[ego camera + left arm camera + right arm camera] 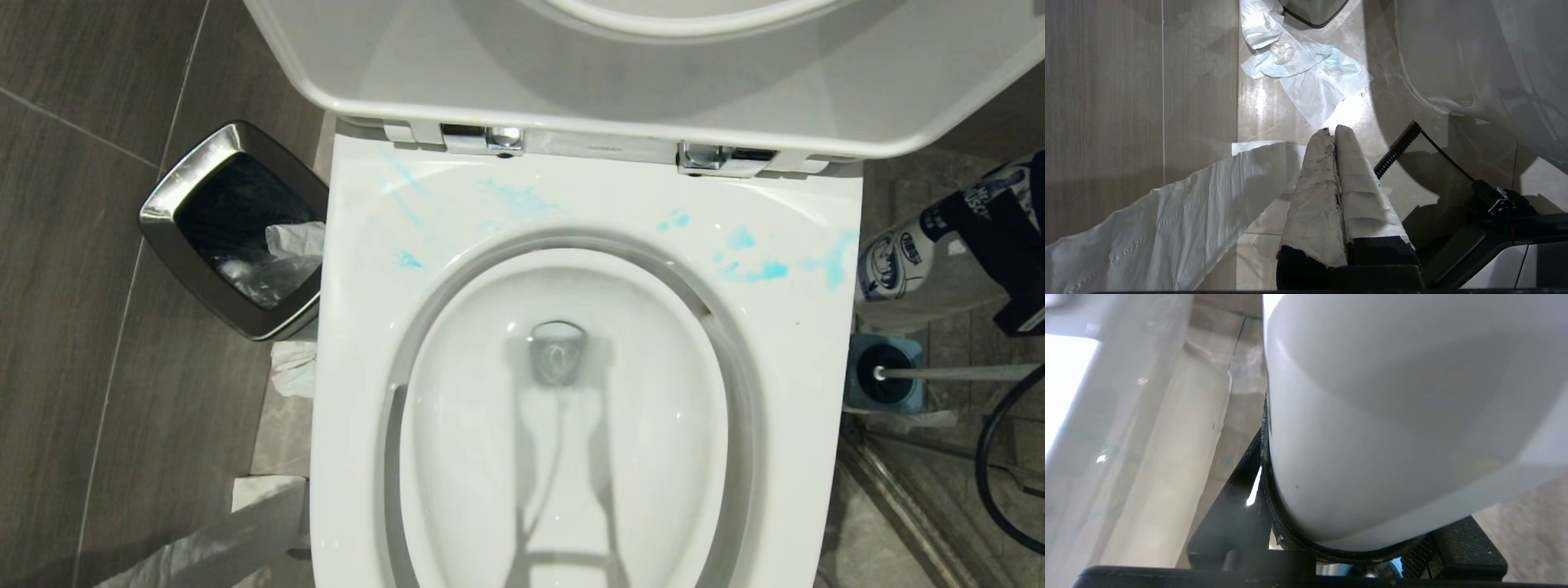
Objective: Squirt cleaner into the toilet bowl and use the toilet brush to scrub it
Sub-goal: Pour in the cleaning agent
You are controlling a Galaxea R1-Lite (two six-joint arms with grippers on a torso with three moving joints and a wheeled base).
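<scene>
Holding the cleaner bottle (pixel 922 245) at the toilet's right side, the right gripper (pixel 1008 245) has its jaws clamped around the white body, which fills the right wrist view (pixel 1380 416). The bottle lies tilted, its labelled end toward the toilet bowl (pixel 563 408), beside the rim and not over it. Turquoise cleaner smears (pixel 759 269) already mark the flat ledge behind the opening, mostly on the right, with fainter streaks to the left; the basin walls look white and the water shows little tint. So the squirting seems only partly done, and badly aimed.

To do this step well, the nozzle should be carried clear over the rim and pointed down under the inner lip, so the liquid runs down the walls instead of landing on the ledge. I cannot see the nozzle or cap, so its heading needs checking first. A firm hold matters, as a smooth plastic body could slip when squeezed.

The toilet brush (pixel 955 373) rests untouched in its blue holder (pixel 886 384) on the floor right of the bowl, handle pointing away from the toilet, near a black cable (pixel 992 457) that could snag. The left gripper (pixel 1333 132) hangs low over the floor tiles, its padded fingers pressed together on nothing, near loose tissue (pixel 1306 77) and a small steel bin (pixel 237 229)
</scene>
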